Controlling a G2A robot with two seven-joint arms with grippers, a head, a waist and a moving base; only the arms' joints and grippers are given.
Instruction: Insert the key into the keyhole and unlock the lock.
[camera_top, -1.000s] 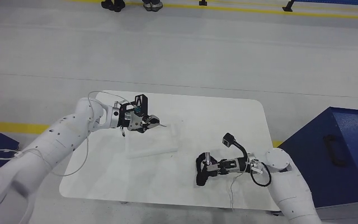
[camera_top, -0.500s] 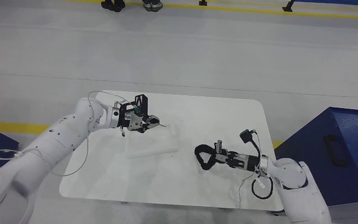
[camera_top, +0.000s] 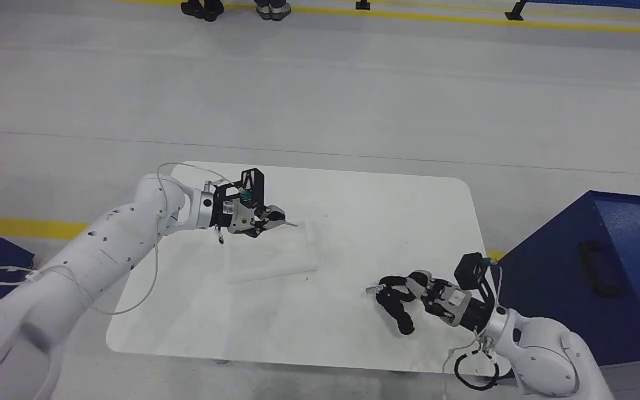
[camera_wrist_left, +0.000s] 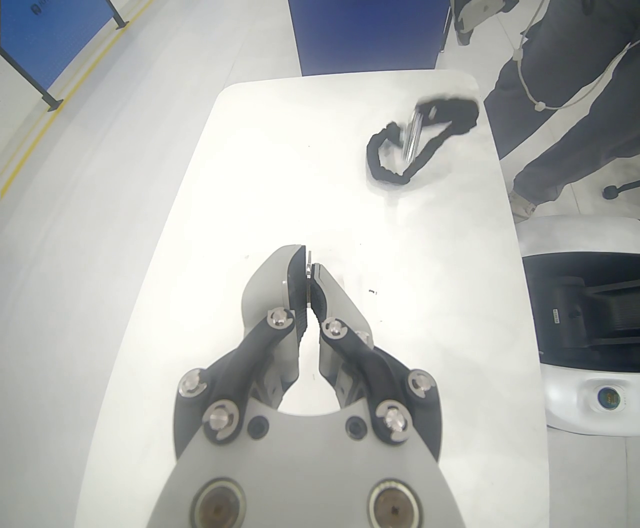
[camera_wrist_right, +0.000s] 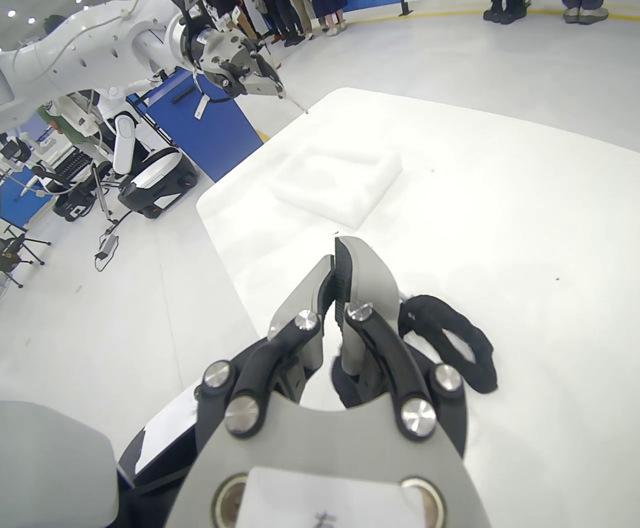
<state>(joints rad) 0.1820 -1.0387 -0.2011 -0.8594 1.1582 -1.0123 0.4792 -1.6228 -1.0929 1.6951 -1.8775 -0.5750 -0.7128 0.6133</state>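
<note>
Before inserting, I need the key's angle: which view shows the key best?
Right wrist view: the key juts in profile from the left gripper. Left wrist view shows it edge-on between the fingers; top view, a thin sliver.

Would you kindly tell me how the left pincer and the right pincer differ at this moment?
The left pincer is shut on a thin metal key; the right pincer shows nothing between its tips. The left pincer hangs in the air near the white foam block; the right pincer is held up over the black cable lock, by the near edge of the table. Both are shut.
</note>
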